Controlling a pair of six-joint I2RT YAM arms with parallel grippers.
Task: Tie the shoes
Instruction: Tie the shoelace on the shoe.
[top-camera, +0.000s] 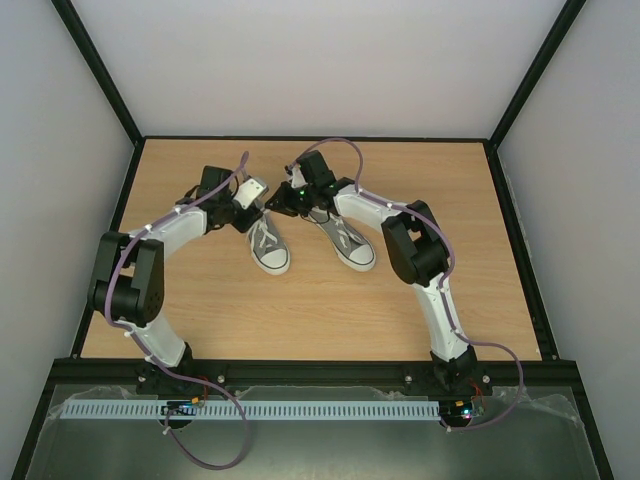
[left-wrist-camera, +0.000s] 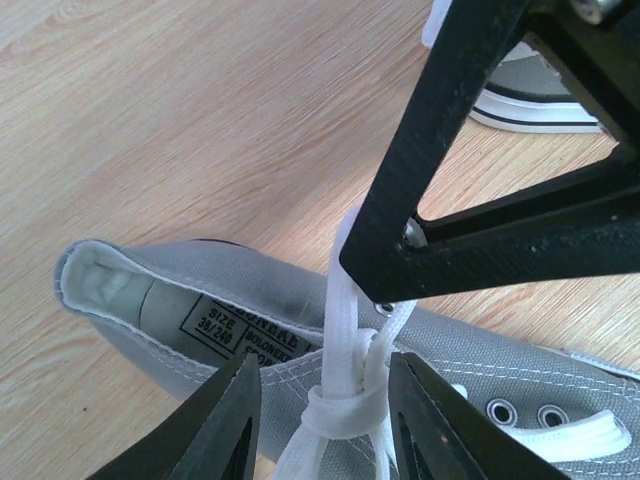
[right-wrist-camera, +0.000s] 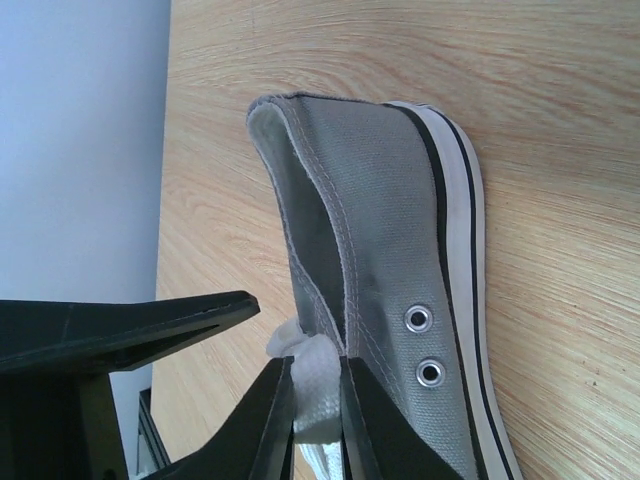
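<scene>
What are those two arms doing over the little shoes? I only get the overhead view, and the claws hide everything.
Observer: On the left wrist camera, the left gripper straddles a knotted white lace, its jaws apart on either side and not touching it.
Operator: And the other claw?
Observer: On its own camera, the right gripper pinches a white lace end beside the collar of a grey shoe.
</scene>
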